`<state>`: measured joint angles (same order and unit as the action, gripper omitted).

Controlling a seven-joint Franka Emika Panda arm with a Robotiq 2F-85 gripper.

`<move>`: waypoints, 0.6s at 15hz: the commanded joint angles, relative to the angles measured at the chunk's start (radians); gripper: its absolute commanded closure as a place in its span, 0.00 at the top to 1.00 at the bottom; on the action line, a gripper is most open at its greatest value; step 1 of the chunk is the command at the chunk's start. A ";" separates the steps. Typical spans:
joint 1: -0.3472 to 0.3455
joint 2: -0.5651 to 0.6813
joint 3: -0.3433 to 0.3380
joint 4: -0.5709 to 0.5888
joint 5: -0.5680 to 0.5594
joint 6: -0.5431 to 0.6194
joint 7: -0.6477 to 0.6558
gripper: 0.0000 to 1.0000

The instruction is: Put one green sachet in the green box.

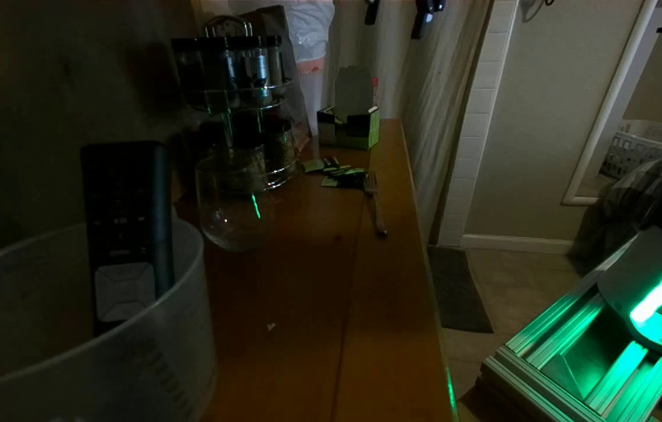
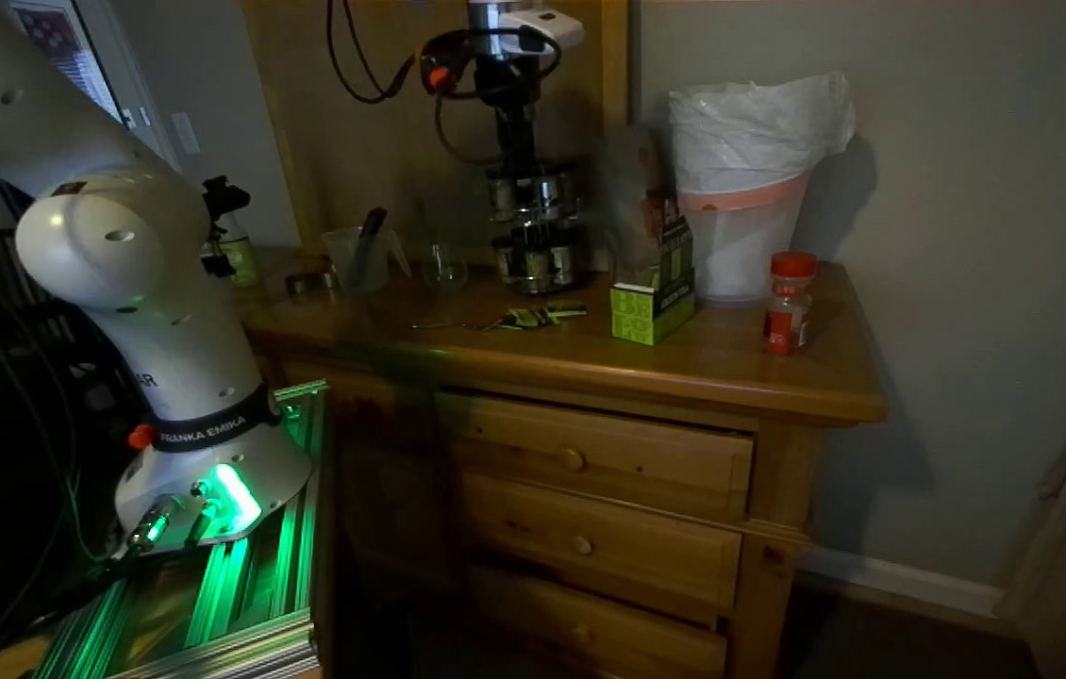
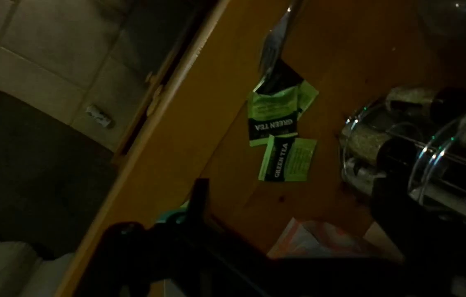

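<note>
Several flat green tea sachets lie in a loose pile on the wooden dresser top, in both exterior views (image 1: 337, 174) (image 2: 538, 317). In the wrist view the nearest green sachet (image 3: 288, 160) lies flat, slightly overlapping another sachet (image 3: 274, 111). A fork (image 3: 273, 47) rests with its tines on the pile. The green box (image 1: 360, 138) stands open with its lid flap raised, beyond the pile; it also shows in an exterior view (image 2: 652, 313). My gripper (image 3: 293, 181) is open and empty, above the dresser top. It also shows in both exterior views (image 1: 396, 20) (image 2: 516, 158), above the sachets' level.
A two-tier wire spice rack (image 1: 237, 105) with jars stands close to the sachets. A clear glass (image 1: 231, 205) and a measuring cup (image 1: 208, 351) holding a remote stand beside it. A white bag-lined tub (image 2: 750, 240) and red-capped shaker (image 2: 788, 306) stand near the box.
</note>
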<state>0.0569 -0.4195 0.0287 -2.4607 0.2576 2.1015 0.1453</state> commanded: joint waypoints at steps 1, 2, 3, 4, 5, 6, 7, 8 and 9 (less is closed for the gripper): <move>0.001 0.138 -0.007 0.058 0.114 0.119 0.046 1.00; 0.000 0.167 -0.008 0.064 0.124 0.147 0.041 1.00; 0.004 0.191 -0.009 0.070 0.140 0.161 0.032 1.00; 0.005 0.217 -0.003 0.076 0.136 0.166 0.032 1.00; 0.008 0.239 0.007 0.080 0.120 0.156 0.038 1.00; 0.009 0.243 0.014 0.082 0.101 0.137 0.039 1.00; -0.002 0.205 0.006 0.052 0.102 0.150 0.028 1.00; 0.000 0.223 0.011 0.057 0.102 0.150 0.028 1.00; 0.002 0.234 0.015 0.061 0.102 0.150 0.028 1.00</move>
<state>0.0607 -0.1854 0.0423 -2.4015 0.3600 2.2543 0.1733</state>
